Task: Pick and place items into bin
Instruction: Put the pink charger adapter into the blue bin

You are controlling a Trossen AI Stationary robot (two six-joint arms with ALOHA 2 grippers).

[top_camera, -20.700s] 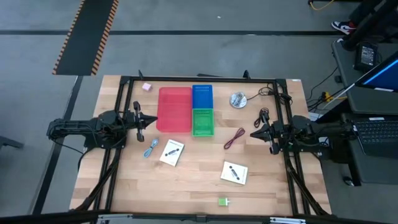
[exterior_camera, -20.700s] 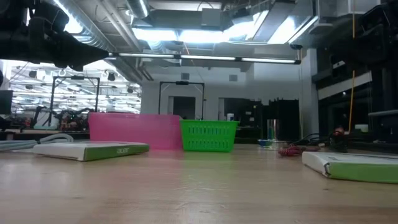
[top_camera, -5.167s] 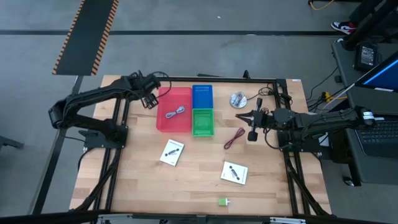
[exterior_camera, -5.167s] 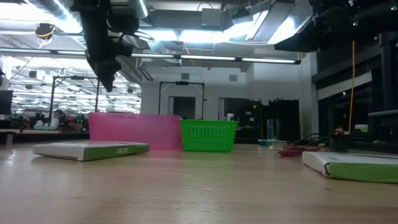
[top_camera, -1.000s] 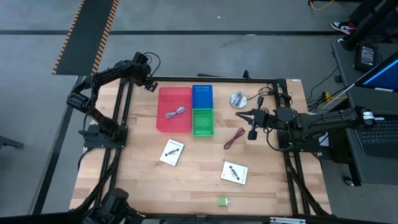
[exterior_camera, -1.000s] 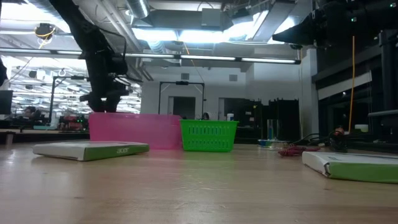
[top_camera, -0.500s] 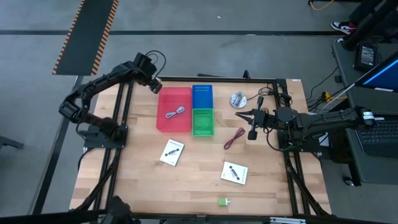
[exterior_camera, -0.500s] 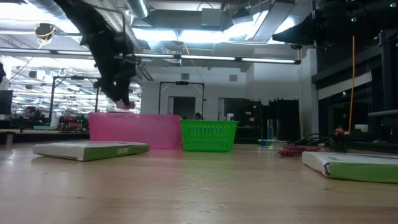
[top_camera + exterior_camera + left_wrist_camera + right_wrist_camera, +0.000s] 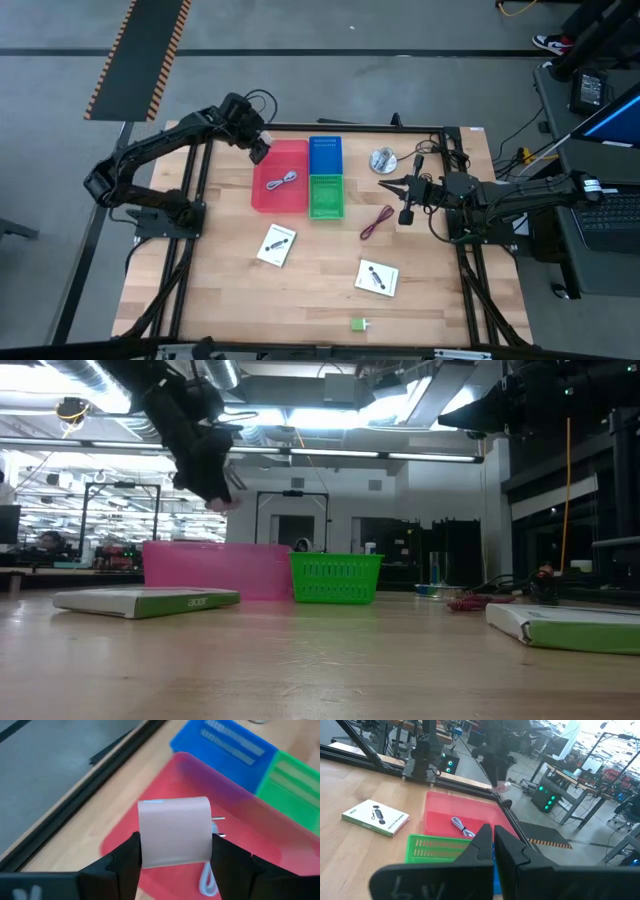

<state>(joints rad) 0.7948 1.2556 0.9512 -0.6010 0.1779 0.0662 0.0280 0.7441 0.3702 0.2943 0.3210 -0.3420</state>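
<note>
Left tool (image 9: 175,851) clamping pink block (image 9: 175,832) over red bin (image 9: 281,176), grey-blue cable (image 9: 281,182) inside

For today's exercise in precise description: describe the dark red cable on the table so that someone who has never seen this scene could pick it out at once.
Start at the three bins side by side at the table's far middle and find the green bin. Just to its right, on bare wood near the right hand, lies the dark red cable, a thin folded strand. Unlike the grey-blue cable, it lies outside any bin.
</note>
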